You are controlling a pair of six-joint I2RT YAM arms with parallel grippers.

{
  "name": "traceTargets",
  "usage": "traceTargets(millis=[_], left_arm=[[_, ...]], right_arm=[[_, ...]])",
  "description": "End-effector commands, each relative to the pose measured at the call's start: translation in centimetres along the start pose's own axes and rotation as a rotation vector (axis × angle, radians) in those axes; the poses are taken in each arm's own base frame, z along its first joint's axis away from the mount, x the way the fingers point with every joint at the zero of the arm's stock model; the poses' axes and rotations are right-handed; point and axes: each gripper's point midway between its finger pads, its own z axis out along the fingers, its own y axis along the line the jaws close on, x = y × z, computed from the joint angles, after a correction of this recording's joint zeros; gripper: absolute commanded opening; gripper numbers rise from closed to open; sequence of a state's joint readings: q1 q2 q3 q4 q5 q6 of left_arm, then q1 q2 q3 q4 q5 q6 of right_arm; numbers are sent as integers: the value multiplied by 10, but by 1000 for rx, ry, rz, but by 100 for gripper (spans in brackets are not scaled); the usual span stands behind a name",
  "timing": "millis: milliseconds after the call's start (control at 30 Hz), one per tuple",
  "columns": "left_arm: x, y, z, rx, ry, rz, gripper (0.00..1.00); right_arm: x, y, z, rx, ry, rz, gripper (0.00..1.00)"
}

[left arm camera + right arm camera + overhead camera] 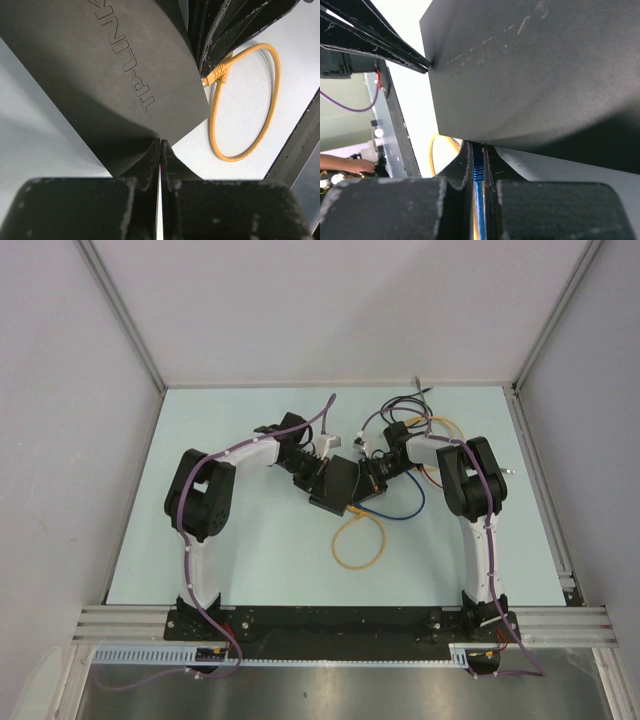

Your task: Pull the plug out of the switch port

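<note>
- The switch (335,483) sits mid-worktop (250,570), between both hands.
- The left hand (160,147) is pressed together, tips at the switch's edge — likely steadying it.
- The right hand (478,150) is clamped on the blue plug (478,173); the pull seems not yet made.
- The port is hidden — whether the plug is seated cannot be told.

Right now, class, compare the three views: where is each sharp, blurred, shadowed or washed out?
Top external: evenly lit, sharp, only faint shadows on the table. Left wrist: switch lettering and yellow cable crisp, near fingers dark and blurred. Right wrist: switch lettering soft, blue cable clearer, upper left washed out.
</note>
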State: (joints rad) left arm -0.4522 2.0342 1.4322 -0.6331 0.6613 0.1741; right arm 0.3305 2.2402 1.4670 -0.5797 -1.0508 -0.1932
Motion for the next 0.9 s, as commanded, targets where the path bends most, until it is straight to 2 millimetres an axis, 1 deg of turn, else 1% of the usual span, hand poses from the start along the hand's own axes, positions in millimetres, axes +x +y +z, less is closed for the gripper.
traceTargets(millis=[0,33,67,100,133,167,200,233,267,300,333,367,433,467,533,567,600,633,700,733,800,833,867], left_arm=[[20,18,7,-89,61,7,1],[20,19,7,-90,63,8,1],[19,18,7,-90,61,12,1],[20,19,8,-91,64,12,1],[20,18,7,-92,62,15,1],[20,18,7,-92,62,17,1],[22,18,9,-91,65,13,1],[23,17,10,-88,67,12,1],[23,16,12,-79,66,10,1],[20,16,12,-75,62,8,1],[19,14,13,-72,60,12,1],[18,14,14,-71,61,10,1],[11,15,16,-72,56,22,1],[9,15,18,-76,58,29,1],[4,17,21,-81,61,40,0],[3,17,22,-86,65,44,1],[1,17,23,-83,67,47,1],[-1,16,23,-80,64,50,1],[-3,14,22,-74,56,51,1],[-4,16,20,-75,51,47,1],[-4,19,18,-77,43,39,1],[-6,25,13,-86,32,29,1],[-6,28,11,-90,28,15,1]], right_arm=[[19,-34,-9,146,88,-11,0],[5,-35,-13,144,65,-44,0],[-2,-41,-14,152,50,-37,0],[-14,-44,-20,158,22,-43,0],[-30,-43,-26,162,-9,-73,0],[-37,-44,-29,175,-20,-91,0],[-38,-45,-31,187,-16,-99,0],[-35,-42,-30,186,-5,-106,0],[-19,-41,-28,177,31,-81,0],[-12,-35,-29,183,47,-90,0],[1,-34,-26,177,77,-72,0],[28,-29,-24,152,146,-34,0],[53,-24,-21,116,225,3,0],[65,-21,-24,102,265,41,0],[55,-27,-28,102,246,30,0],[44,-32,-33,111,216,20,0],[25,-35,-36,132,183,-13,0],[13,-41,-37,152,162,-41,0],[-2,-44,-37,194,152,-88,0],[-3,-44,-35,201,157,-107,0],[13,-37,-21,188,228,-137,0],[32,-32,-15,168,289,-143,0],[43,-26,-6,154,331,-152,0]])
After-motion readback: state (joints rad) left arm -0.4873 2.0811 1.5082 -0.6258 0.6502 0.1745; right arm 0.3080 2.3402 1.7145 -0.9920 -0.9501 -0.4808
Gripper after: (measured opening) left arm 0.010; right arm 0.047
